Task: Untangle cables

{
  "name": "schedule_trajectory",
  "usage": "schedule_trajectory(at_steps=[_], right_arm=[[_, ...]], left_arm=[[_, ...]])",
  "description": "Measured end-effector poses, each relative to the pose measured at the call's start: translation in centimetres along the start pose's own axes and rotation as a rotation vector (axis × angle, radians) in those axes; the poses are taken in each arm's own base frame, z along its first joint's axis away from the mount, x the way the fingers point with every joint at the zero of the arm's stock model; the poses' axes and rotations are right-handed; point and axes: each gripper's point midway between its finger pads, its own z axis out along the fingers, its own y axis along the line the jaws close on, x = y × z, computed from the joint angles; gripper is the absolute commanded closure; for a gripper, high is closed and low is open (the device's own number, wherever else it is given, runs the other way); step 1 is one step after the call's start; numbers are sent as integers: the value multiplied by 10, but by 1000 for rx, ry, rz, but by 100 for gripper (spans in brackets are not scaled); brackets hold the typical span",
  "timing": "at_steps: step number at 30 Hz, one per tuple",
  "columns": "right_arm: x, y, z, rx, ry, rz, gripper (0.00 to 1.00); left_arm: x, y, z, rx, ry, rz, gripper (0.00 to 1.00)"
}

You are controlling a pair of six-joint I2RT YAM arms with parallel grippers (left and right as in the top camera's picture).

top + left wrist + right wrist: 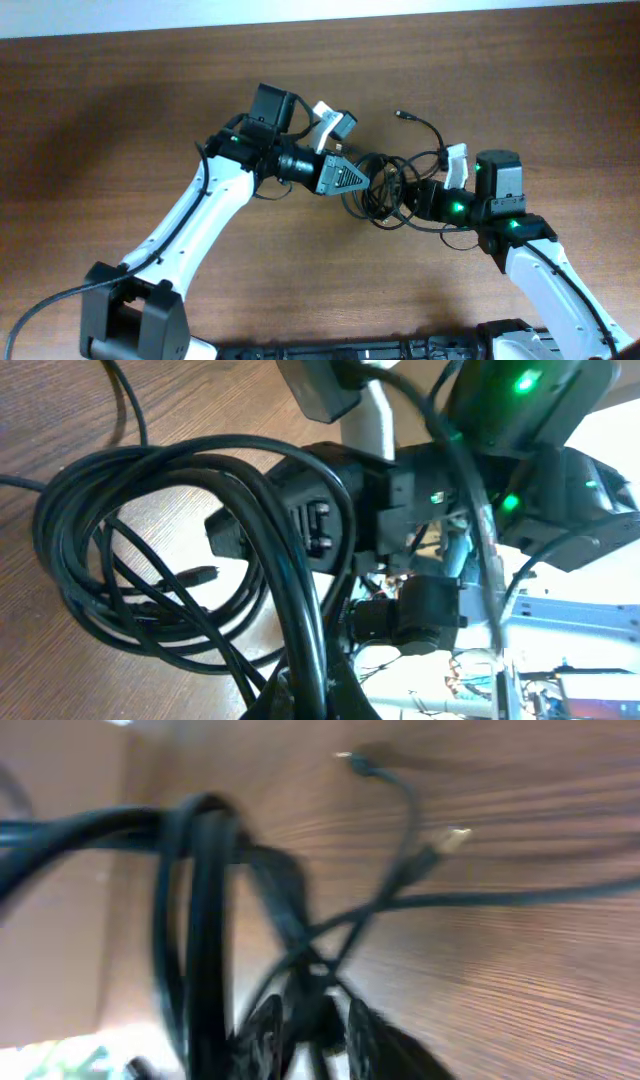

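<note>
The cables are a tangle of thin black cords in the air above the brown table, held between my two grippers. My left gripper is shut on a bunch of strands; in the left wrist view the cables loop out from its jaws, with a small plug inside the loop. My right gripper faces it from the right. In the blurred right wrist view its fingers are part open around strands of the cables. One loose end with a plug trails up and away; it also shows in the right wrist view.
The wooden table stretches out on all sides of the tangle. The right arm's black and white body fills the top right of the left wrist view, close to the left gripper. The arm bases stand at the front edge.
</note>
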Motion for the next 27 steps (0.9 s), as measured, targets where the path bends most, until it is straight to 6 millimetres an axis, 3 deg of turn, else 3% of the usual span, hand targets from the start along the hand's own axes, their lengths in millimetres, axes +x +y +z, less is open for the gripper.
schedule_trajectory(at_steps=[3,5,7,14,27], right_arm=[[3,12,0,-69,21,-15,77],[4,16,-1,-88,29,-18,61],[5,18,-1,-100,36,-20,55],[16,17,-2,-104,79,15,55],[27,15,-2,-101,126,59,55]], left_arm=[[7,-8,14,-2,37,30,100],[10,-15,24,6,54,62,100],[11,-17,30,-7,62,84,100],[8,10,29,-185,45,41,100],[13,7,38,-203,66,49,100]])
